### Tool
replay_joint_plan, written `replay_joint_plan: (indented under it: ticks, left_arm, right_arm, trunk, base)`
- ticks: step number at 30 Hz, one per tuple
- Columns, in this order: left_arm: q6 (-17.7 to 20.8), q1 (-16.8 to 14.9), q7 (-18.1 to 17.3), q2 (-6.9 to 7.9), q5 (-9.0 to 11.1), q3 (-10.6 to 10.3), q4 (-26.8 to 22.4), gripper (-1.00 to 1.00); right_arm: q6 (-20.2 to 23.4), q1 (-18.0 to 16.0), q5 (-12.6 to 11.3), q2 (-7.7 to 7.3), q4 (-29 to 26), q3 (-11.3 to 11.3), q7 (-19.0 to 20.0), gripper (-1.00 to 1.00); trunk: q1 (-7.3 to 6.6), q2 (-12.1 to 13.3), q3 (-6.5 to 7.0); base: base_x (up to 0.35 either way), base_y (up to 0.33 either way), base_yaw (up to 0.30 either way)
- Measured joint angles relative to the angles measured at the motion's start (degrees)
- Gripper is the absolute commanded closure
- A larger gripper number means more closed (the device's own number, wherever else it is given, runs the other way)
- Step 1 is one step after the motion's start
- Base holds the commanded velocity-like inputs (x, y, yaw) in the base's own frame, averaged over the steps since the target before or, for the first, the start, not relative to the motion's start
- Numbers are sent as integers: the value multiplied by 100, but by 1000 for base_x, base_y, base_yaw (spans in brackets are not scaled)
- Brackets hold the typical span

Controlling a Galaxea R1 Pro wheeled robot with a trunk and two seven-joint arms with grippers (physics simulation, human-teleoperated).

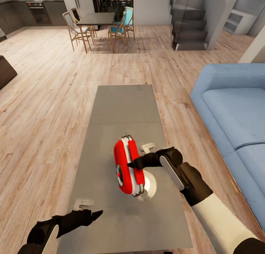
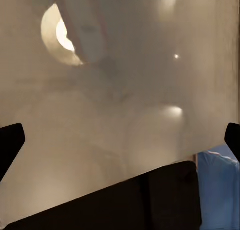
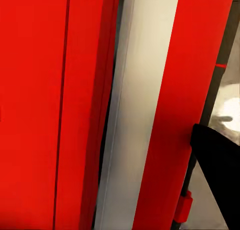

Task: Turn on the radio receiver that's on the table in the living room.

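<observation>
1. Two grippers show over the table in the head view: the right gripper at the radio receiver, the left gripper low near the table's near left edge.
2. The radio receiver is held up by the right gripper above the near half of the grey-brown top, its red face with the round dial turned toward the robot's left, its white side and red handle strip turned up toward the camera.
3. The right gripper's dark fingertips are closed on the radio's red handle side. In the right wrist view the red and white bands of the radio are very close, with one black finger at the edge.
4. The left gripper holds nothing; in the left wrist view its two black fingertips stand wide apart at either edge, over the pale table surface.
5. Nothing lies between the left gripper and the radio; bare tabletop separates them.
6. The blue sofa runs along the table's right side, near it, on the light wood plank floor.
7. Well beyond the table's far end stand a dark dining table with wooden chairs, dark kitchen cabinets and a grey staircase.
</observation>
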Motion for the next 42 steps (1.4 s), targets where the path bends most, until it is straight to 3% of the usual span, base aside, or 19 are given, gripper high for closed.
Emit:
replay_joint_plan:
  ticks: [2,3,9,11,18,36,38,39,42]
  left_arm:
    - [28,-21,-34,39,10,1,-16,-100]
    - [43,-32,-54,71,32,1,-22,-100]
    - [56,-43,-108,203,298,2,-29,-100]
    - [57,-44,-155,319,456,4,-26,-100]
    - [158,-45,-238,927,1339,6,-22,-100]
    - [173,-65,-304,938,1472,6,-51,-100]
    - [178,-147,-391,933,1600,6,-54,-100]
    - [239,-296,-554,930,1834,6,-61,-100]
    - [432,-464,-683,919,2000,0,-76,-100]
  right_arm:
    - [-12,8,185,-199,0,108,113,100]
    - [-4,12,117,-347,4,238,185,100]
    - [-5,14,103,-598,-10,486,288,100]
    - [-4,15,74,-648,-10,510,323,100]
    - [-6,15,64,-767,-12,541,609,100]
    - [-6,15,96,-777,2,540,641,100]
    - [-5,15,88,-776,-8,545,648,100]
    - [-8,14,109,-778,-25,561,690,100]
    - [-5,16,96,-795,-71,755,884,100]
  trunk:
    - [0,0,0]
    - [0,0,0]
    - [0,0,0]
    - [0,0,0]
    - [0,0,1]
    - [0,0,1]
    - [0,0,1]
    - [0,0,1]
    - [0,0,0]
  base:
    - [0,0,0]
    - [0,0,0]
    - [0,0,0]
    - [0,0,0]
    - [0,0,0]
    - [0,0,0]
    - [0,0,0]
    - [0,0,0]
    - [0,0,0]
